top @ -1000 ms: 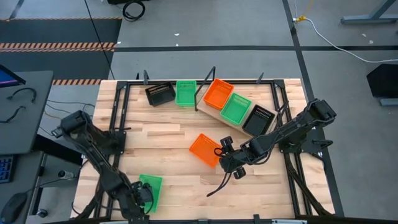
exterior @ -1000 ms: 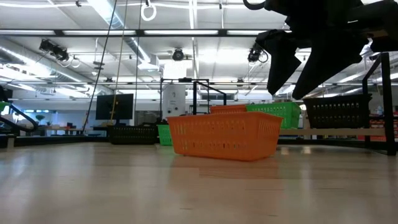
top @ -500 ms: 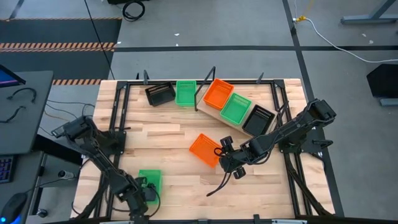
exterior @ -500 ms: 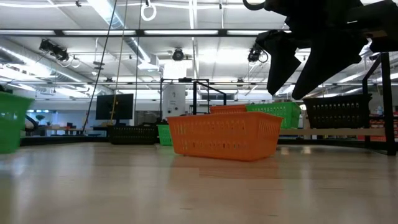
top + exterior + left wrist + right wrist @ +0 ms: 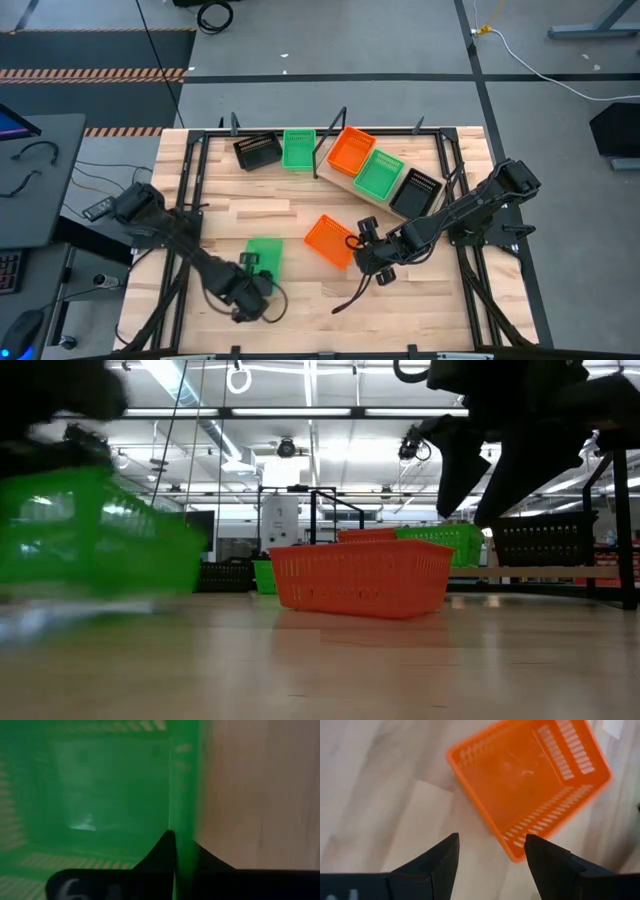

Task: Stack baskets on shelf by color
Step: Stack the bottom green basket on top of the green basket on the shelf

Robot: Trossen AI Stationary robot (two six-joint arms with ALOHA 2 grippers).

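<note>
A green basket (image 5: 264, 254) is near the table's middle left, blurred in the low view (image 5: 100, 530). My left gripper (image 5: 250, 285) is at its near side, shut on its wall. An orange basket (image 5: 328, 240) rests flat on its bottom at the table's centre. My right gripper (image 5: 366, 256) hangs open just right of it and above it, touching nothing (image 5: 490, 855). The shelf (image 5: 345, 182) lies slanted at the far right and carries an orange (image 5: 350, 150), a green (image 5: 380, 172) and a black basket (image 5: 415, 190) side by side. My left gripper pinches the top of the green basket's wall (image 5: 182, 832) on the basket's near side. One finger is inside the basket and one outside. The fingers point steeply down from above. I cannot tell whether the basket's bottom touches the table.
A black basket (image 5: 257, 150) and another green one (image 5: 298, 148) sit at the table's far edge, left of the shelf. A black frame (image 5: 190, 200) runs around the tabletop. Bare wood lies between the two arms along the near edge.
My left gripper has gone from the table's near left corner toward the middle and the far edge, turning as it went. The green basket has come along with it, moving quickly in the last half second. My right gripper has kept still.
</note>
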